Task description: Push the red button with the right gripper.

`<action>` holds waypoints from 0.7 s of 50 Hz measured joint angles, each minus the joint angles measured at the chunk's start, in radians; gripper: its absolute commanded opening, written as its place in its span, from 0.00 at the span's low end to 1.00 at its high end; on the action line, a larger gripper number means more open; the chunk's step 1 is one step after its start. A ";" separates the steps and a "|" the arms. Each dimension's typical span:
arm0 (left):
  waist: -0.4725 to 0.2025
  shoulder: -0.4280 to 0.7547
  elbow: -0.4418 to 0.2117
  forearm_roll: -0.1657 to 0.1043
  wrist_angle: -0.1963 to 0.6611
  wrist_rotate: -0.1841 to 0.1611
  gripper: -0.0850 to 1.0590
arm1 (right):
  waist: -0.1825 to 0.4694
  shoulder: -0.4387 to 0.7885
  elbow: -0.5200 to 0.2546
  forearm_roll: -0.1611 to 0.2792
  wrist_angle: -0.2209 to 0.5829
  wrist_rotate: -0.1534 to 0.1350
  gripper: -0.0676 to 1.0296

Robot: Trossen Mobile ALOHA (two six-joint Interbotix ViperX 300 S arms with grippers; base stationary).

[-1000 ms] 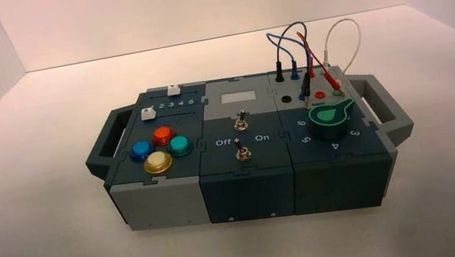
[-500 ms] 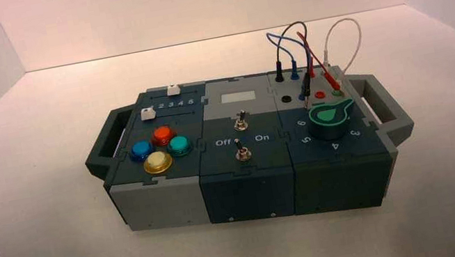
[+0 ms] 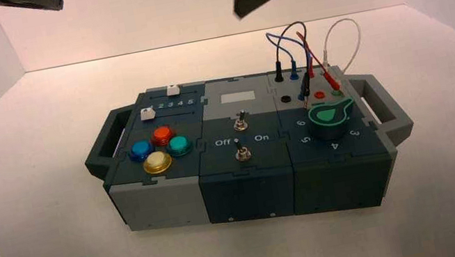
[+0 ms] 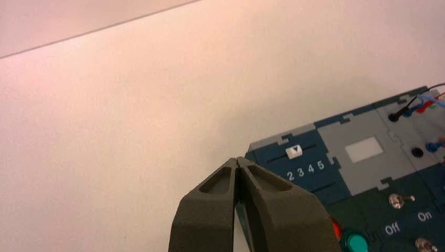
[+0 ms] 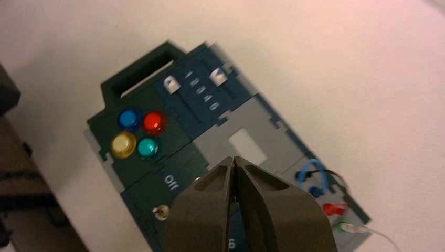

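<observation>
My right claw (image 5: 234, 159) is up in the air above the box (image 3: 248, 181), high over its far side and right of the middle in the high view. Fingers together, tips meeting, well apart from the red button (image 5: 154, 122).

Red button is on the box's left section, the far one in a cluster of four: blue button (image 5: 129, 119) to its left, teal button (image 5: 148, 147) to its right and a bit nearer, yellow button (image 5: 123, 144) at the near side.

Left claw (image 4: 236, 159) is also raised, at the far left of the high view, fingers together too.

Two white sliders sit beyond the buttons: the near one (image 5: 171, 84) at the low-number end, the far one (image 5: 218, 76) about mid-slot. Two metal switches (image 3: 243, 154) on the middle section, green knob (image 3: 329, 120) on the right, wires (image 3: 305, 51) plugged in behind it.
</observation>
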 measured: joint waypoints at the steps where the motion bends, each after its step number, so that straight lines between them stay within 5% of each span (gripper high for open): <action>1: 0.000 0.000 -0.002 -0.002 0.003 0.000 0.05 | 0.008 0.012 -0.008 0.000 0.005 0.000 0.04; 18: 0.000 0.020 -0.029 -0.002 0.103 0.002 0.05 | 0.123 0.229 -0.176 0.002 0.097 0.000 0.04; 35: 0.000 0.018 -0.041 0.015 0.193 0.005 0.05 | 0.150 0.371 -0.268 0.025 0.117 -0.002 0.04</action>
